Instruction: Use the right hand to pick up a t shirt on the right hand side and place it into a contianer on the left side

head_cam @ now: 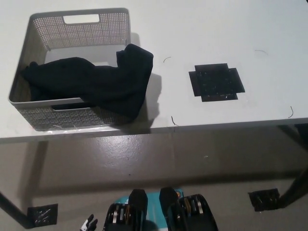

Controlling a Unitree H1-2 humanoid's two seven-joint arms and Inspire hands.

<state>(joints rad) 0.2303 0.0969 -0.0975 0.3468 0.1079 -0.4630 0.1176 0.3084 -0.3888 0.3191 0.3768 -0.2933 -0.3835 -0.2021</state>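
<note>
Head view: a white table (269, 29) is seen from steeply above, with grey floor below its near edge.
T-shirt: the black t-shirt (96, 82) lies mostly inside the container, but one part is draped over the container's right wall and near-right corner, hanging outside toward the table's near edge.
Container: a grey perforated basket (77, 29) with a handle slot in its far wall stands at the left of the table.
Marker: a black cross-shaped patch (216, 82) is stuck to the table on the right, well apart from the container; nothing rests on it.
Right hand: it is not seen in this picture, so it cannot be told whether it is spread or closed.
Left hand: only a small white tip (88, 224) is seen at the bottom edge, lower left; its state cannot be told.
Step in hand: placing is judged nearly complete, with only the overhanging cloth left outside.
Doing it well: the draped fold would best be pinched near the rim, lifted clear of the wall, carried left over the open middle, and released there, so the container is not dragged or tipped.
</note>
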